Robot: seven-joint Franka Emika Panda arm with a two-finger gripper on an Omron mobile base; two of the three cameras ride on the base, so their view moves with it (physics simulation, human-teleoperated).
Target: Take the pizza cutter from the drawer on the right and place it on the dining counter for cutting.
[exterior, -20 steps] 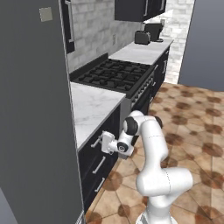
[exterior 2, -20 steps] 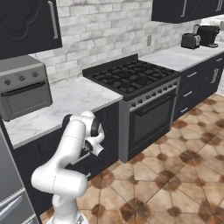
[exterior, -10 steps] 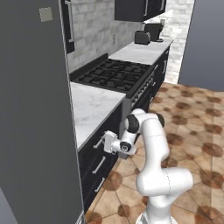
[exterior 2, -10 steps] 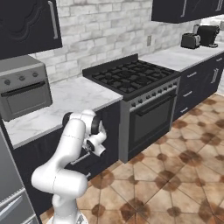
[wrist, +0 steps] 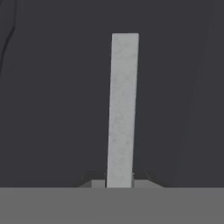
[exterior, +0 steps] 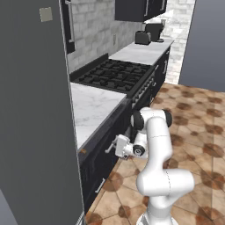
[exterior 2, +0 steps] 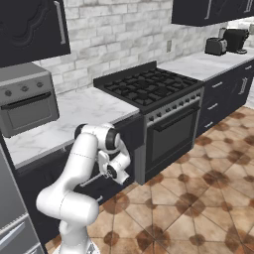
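Silver bar handle (wrist: 122,109) of black drawer (wrist: 52,109), long axis toward twelve o'clock, sat clenched between the jaws; pizza cutter presumably inside; drawer part-way open.

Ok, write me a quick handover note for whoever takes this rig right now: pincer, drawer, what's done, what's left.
Pincer: closed on the drawer's silver bar handle, one fingertip on each side of the bar in the hand view.
Drawer: black front under the marble worktop, between the grey fridge and the stove; it is part-way open.
Pizza cutter: presumably inside the drawer.
Done: handle reached and gripped, drawer pulled part-way open.
Left: pull the drawer further open, let go, pick out the cutter, drive to the dining counter and set it down there.
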